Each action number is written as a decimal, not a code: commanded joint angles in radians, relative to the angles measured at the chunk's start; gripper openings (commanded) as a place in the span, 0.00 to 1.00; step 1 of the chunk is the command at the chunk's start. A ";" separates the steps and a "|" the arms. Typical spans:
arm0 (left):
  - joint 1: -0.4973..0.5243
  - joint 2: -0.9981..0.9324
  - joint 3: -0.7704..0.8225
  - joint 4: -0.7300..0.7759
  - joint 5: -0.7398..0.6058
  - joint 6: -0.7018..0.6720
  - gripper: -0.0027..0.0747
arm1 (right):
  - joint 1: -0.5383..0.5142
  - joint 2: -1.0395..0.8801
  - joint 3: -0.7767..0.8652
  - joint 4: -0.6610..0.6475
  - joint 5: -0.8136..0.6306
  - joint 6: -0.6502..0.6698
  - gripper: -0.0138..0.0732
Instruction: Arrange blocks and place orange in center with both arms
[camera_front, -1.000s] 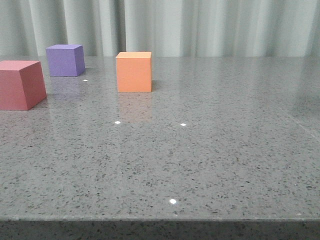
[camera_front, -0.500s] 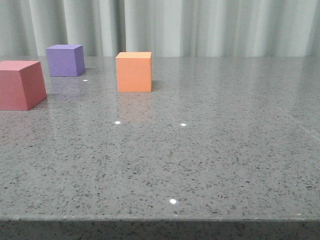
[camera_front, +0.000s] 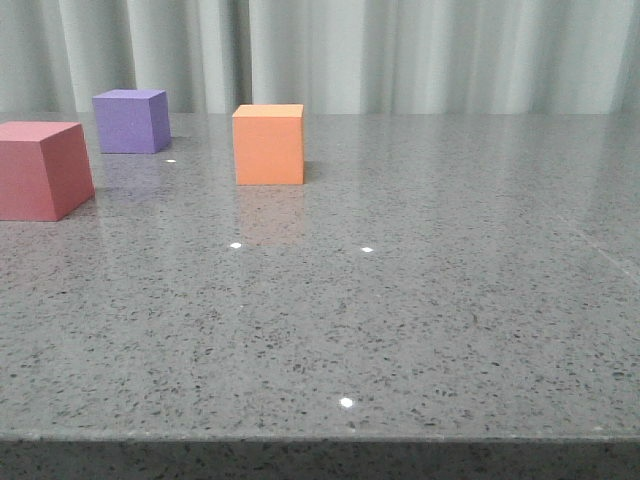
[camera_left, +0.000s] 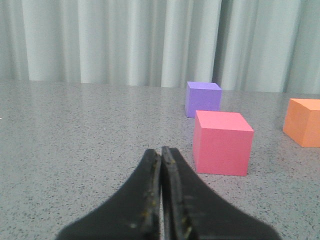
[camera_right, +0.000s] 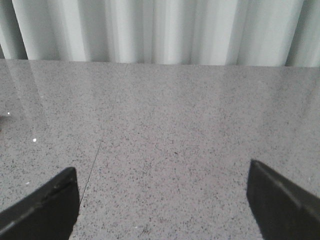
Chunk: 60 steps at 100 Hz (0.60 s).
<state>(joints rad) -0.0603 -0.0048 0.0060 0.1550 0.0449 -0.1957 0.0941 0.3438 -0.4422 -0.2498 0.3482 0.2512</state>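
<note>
In the front view the red/pink cube (camera_front: 42, 170) sits at the far left, the purple cube (camera_front: 131, 121) behind it, and the orange cube (camera_front: 268, 144) to their right. No gripper shows in that view. In the left wrist view my left gripper (camera_left: 161, 152) is shut and empty, low over the table, short of the pink cube (camera_left: 221, 143); the purple cube (camera_left: 203, 99) stands beyond it and the orange cube (camera_left: 303, 122) is at the frame edge. In the right wrist view my right gripper (camera_right: 162, 175) is open wide and empty over bare table.
The grey speckled table (camera_front: 400, 300) stretches to a front edge near the camera. A pale curtain (camera_front: 400, 50) hangs behind the table. A thin seam line (camera_right: 95, 160) runs across the tabletop in the right wrist view.
</note>
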 joint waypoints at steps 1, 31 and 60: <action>-0.002 -0.029 0.042 0.043 -0.074 -0.007 0.01 | -0.003 0.005 -0.025 -0.034 -0.104 0.002 0.92; -0.002 -0.029 0.042 0.106 -0.074 -0.007 0.01 | -0.003 0.005 -0.025 -0.058 -0.109 0.002 0.41; -0.002 -0.029 0.042 0.106 -0.074 -0.007 0.01 | -0.003 0.005 -0.025 -0.058 -0.109 0.002 0.08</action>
<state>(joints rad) -0.0603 -0.0048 0.0060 0.2601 0.0449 -0.1957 0.0941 0.3438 -0.4422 -0.2865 0.3200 0.2512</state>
